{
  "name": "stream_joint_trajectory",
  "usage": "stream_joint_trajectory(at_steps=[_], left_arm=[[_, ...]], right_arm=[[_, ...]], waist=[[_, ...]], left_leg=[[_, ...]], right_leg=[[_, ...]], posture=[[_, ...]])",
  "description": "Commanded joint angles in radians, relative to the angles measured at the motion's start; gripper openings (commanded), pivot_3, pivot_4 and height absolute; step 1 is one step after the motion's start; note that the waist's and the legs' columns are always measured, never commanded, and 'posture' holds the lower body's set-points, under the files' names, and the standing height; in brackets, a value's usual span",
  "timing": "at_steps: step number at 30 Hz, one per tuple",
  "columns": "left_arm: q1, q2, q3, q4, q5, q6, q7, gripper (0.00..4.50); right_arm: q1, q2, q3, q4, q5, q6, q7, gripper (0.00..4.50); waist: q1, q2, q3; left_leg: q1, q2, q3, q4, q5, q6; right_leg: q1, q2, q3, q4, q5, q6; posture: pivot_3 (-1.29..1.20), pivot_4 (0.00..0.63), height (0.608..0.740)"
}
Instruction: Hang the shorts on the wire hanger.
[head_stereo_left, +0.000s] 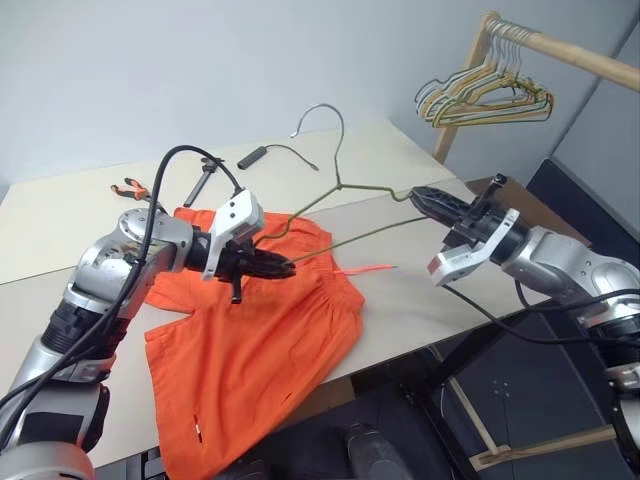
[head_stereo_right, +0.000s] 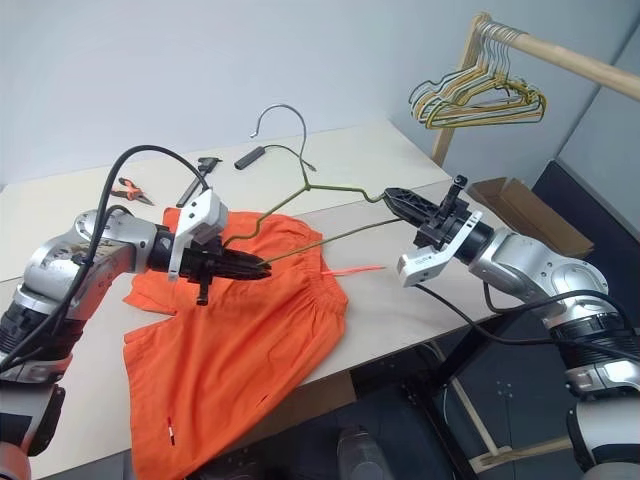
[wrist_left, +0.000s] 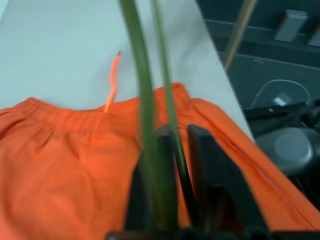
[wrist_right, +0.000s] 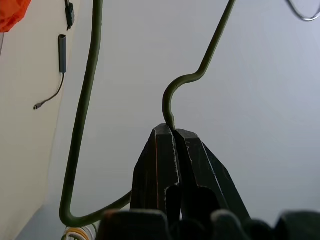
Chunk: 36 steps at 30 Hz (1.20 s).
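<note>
Left gripper (head_stereo_left: 283, 267) clamped on one end of the wire hanger (head_stereo_left: 340, 186), right gripper (head_stereo_left: 420, 195) pinched its other end, hanger held above orange shorts (head_stereo_left: 250, 350) spread on the table (head_stereo_left: 400, 300)

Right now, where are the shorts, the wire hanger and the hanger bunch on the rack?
shorts (head_stereo_left: 250, 345), left eye view, middle of the fabric.
wire hanger (head_stereo_left: 341, 125), left eye view, its silvery hook.
hanger bunch (head_stereo_right: 480, 100), right eye view, the wire shoulders under the rail.

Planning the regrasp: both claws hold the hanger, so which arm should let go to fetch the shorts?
Left, probably. The left claw grips the wire hanger right above the shorts; the right claw holds the far corner, off the fabric.
</note>
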Motion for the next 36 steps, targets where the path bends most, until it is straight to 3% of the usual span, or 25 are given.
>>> stream_joint_trajectory(at_steps=[1,2,5,11,13,16,19,23,29,33,36], left_arm=[[-0.013,-0.013,0.035,-0.020,0.000,0.001,0.024,0.04],[-0.017,-0.013,0.035,-0.018,0.005,0.005,0.033,0.04],[-0.006,0.001,0.045,-0.021,0.022,-0.010,0.049,0.00],[0.074,0.072,0.014,0.002,0.179,-0.279,0.016,0.00],[0.091,0.088,0.010,0.008,0.215,-0.366,-0.007,0.00],[0.107,0.088,0.011,0.009,0.240,-0.455,-0.032,0.00],[0.105,0.062,0.023,0.009,0.223,-0.459,-0.042,0.00],[0.102,0.046,0.036,0.010,0.214,-0.469,-0.061,0.00],[0.102,0.045,0.053,0.018,0.209,-0.474,-0.072,0.00],[0.111,0.049,0.062,0.012,0.209,-0.479,-0.077,0.00],[0.117,0.052,0.067,0.008,0.207,-0.478,-0.079,0.00]], right_arm=[[-0.027,0.006,-0.045,-0.033,0.030,-0.012,-0.002,0.00],[-0.024,0.005,-0.043,-0.034,0.044,-0.030,0.005,0.00],[0.007,-0.010,-0.025,-0.038,0.213,-0.098,0.124,0.72],[0.072,-0.119,0.001,-0.095,0.655,-0.071,0.514,2.67],[0.119,-0.165,0.004,-0.182,0.898,0.088,0.708,3.38],[0.132,-0.218,-0.017,-0.343,1.252,0.534,0.944,4.45],[0.035,-0.240,0.010,-0.390,1.373,0.890,1.130,4.49],[-0.116,-0.172,0.084,-0.376,1.327,1.208,1.218,4.49],[-0.225,-0.091,0.172,-0.404,1.239,1.446,1.295,4.49],[-0.238,-0.035,0.155,-0.411,1.223,1.497,1.304,3.60],[-0.238,-0.016,0.139,-0.418,1.204,1.506,1.306,2.50]], waist=[[0.001,0.000,0.000],[0.002,0.000,0.000],[0.001,0.000,0.000],[-0.001,0.000,0.000],[0.002,0.000,0.000],[0.006,0.000,0.000],[0.007,0.001,0.000],[0.016,0.001,-0.001],[0.045,0.003,-0.002],[0.065,0.003,-0.003],[0.077,0.003,-0.003]], left_leg=[[0.000,0.000,0.000,0.000,0.000,0.000],[0.000,0.000,0.000,0.000,0.000,0.000],[0.000,0.000,0.000,0.000,0.000,0.000],[0.000,0.000,0.000,0.000,0.000,0.000],[0.000,0.001,0.000,0.000,0.000,0.000],[0.000,0.002,-0.001,0.001,0.000,0.000],[-0.001,0.002,-0.001,0.006,-0.002,0.003],[0.000,0.003,-0.001,0.008,-0.002,0.003],[-0.006,0.002,0.000,0.008,-0.002,0.003],[-0.020,0.000,-0.001,0.012,-0.002,0.003],[-0.022,0.000,-0.001,0.012,-0.002,0.003]], right_leg=[[0.000,0.000,0.000,0.000,0.000,0.000],[0.000,0.000,0.000,0.000,0.000,0.000],[0.000,-0.001,0.000,0.000,0.000,0.000],[0.001,-0.001,0.000,-0.001,0.000,0.000],[0.002,-0.001,0.000,-0.001,0.000,0.001],[0.003,-0.001,-0.001,-0.001,0.001,0.001],[0.003,-0.001,-0.001,0.000,0.001,0.002],[0.003,0.000,-0.001,-0.001,0.003,0.003],[-0.004,-0.001,-0.001,0.001,0.003,0.002],[-0.019,-0.002,-0.001,0.008,0.003,0.003],[-0.020,-0.002,-0.001,0.009,0.003,0.003]], posture=[[-0.23,0.011,0.740],[-0.23,0.011,0.740],[-0.23,0.013,0.740],[-0.22,0.013,0.740],[-0.22,0.012,0.740],[-0.22,0.011,0.740],[-0.21,0.005,0.740],[-0.21,0.004,0.740],[-0.19,0.004,0.740],[-0.18,0.004,0.740],[-0.18,0.004,0.740]])
